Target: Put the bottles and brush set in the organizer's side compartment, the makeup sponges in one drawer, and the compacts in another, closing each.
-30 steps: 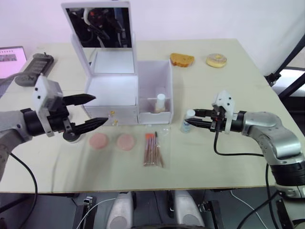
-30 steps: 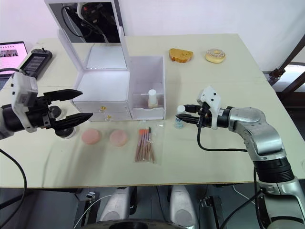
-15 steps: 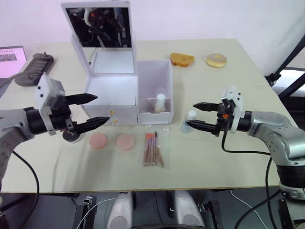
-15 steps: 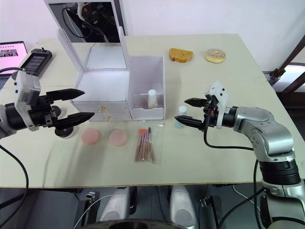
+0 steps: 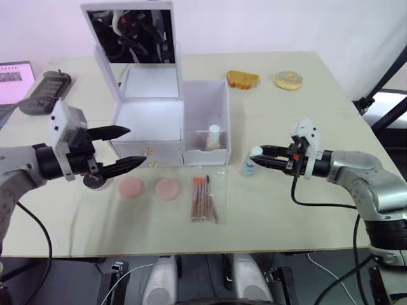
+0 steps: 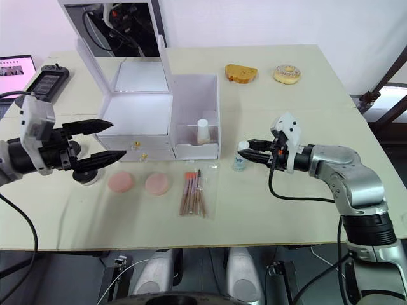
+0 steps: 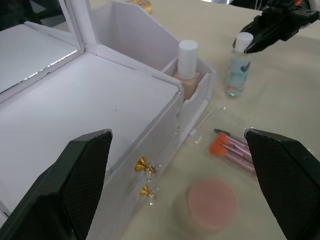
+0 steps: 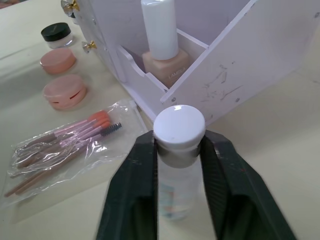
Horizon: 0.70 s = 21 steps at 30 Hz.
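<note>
Right claw [image 6: 249,154]: clenched on the clear bottle [image 6: 240,158], both black fingers [image 8: 134,185] pressed against the neck just under its white cap, as the right wrist view shows. The bottle stands upright on the bench [image 6: 305,197], just beside the organizer's [image 6: 156,121] right wall, outside it.

Left claw [image 5: 127,147]: released, fingers spread wide, hovering in front of the organizer's drawer face with its two small gold knobs [image 7: 144,165]. Not touching anything.

Organizer: white, lid with mirror [image 5: 132,35] raised upright at the back. Side compartment [image 6: 197,117] on its right holds one foundation bottle [image 5: 214,138], upright, white cap, in the front pocket. Both drawers appear closed.

On the bench in front of the organizer: two round pink sponges [image 5: 132,187] [image 5: 168,188] side by side, near each other but apart. To their right, the brush set [image 5: 205,198] lies flat in a clear bag, pink bristles toward the organizer. A small black-lidded jar [image 8: 56,34] sits beside the left claw, left of the sponges.

Far side of the bench: a piece of toast [image 5: 242,79] and a donut [image 5: 289,81], well apart from the work area. A dark handheld device [image 5: 43,93] and a screen [image 5: 14,79] are at the left edge.
</note>
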Each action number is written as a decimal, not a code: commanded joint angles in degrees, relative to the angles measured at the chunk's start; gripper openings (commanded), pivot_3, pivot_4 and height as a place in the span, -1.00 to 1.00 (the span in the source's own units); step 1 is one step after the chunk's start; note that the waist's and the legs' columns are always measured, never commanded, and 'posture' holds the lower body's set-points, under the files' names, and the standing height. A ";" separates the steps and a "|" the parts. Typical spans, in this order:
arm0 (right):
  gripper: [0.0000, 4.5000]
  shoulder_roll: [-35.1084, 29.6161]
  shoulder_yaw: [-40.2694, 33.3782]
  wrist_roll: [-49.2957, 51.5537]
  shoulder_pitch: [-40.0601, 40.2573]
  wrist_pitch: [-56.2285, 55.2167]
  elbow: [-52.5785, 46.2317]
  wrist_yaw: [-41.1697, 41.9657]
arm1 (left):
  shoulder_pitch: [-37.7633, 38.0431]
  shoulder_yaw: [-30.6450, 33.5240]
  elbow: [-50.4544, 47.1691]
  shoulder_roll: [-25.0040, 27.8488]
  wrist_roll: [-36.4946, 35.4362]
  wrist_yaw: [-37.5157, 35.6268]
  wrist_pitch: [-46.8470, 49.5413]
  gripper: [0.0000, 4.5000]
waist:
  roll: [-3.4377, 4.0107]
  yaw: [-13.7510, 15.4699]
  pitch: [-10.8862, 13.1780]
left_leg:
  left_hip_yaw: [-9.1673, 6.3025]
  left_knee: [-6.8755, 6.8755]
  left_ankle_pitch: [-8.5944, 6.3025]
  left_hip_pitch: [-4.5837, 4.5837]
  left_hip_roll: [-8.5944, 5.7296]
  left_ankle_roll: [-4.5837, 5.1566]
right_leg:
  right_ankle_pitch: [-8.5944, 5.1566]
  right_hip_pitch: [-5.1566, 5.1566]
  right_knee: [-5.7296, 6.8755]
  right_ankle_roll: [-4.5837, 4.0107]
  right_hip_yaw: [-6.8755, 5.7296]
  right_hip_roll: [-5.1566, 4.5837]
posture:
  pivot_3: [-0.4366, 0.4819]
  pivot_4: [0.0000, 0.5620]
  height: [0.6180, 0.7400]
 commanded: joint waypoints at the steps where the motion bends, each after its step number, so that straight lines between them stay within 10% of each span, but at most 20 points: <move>1: -0.72 -0.03 -0.62 0.40 -0.51 -0.84 -0.98 0.67 | -0.27 0.98 -0.83 0.35 -0.06 0.06 -0.23 1.00 | 0.00 0.01 0.00 | 0.00 0.00 0.00 0.00 0.00 0.00 | 0.00 0.00 0.00 0.00 0.00 0.01 | -0.05 -0.47 1.00; 11: -0.72 -1.15 -2.70 1.88 -4.12 -1.27 -0.56 2.10 | -0.40 1.20 -0.02 0.33 0.23 -0.08 -0.59 1.00 | 0.01 -0.11 0.00 | 0.02 0.00 0.00 0.00 0.04 0.00 | 0.02 -0.03 0.00 -0.04 0.03 0.06 | -0.05 -0.47 1.00; 21: -0.72 -0.14 1.13 8.77 -27.50 9.57 -0.45 4.94 | 5.41 7.33 0.44 -1.17 0.52 0.66 -1.75 1.00 | 0.04 -0.50 0.03 | 0.13 -0.07 0.00 0.02 0.24 0.00 | 0.09 -0.21 0.00 -0.18 0.23 0.32 | -0.05 -0.47 1.00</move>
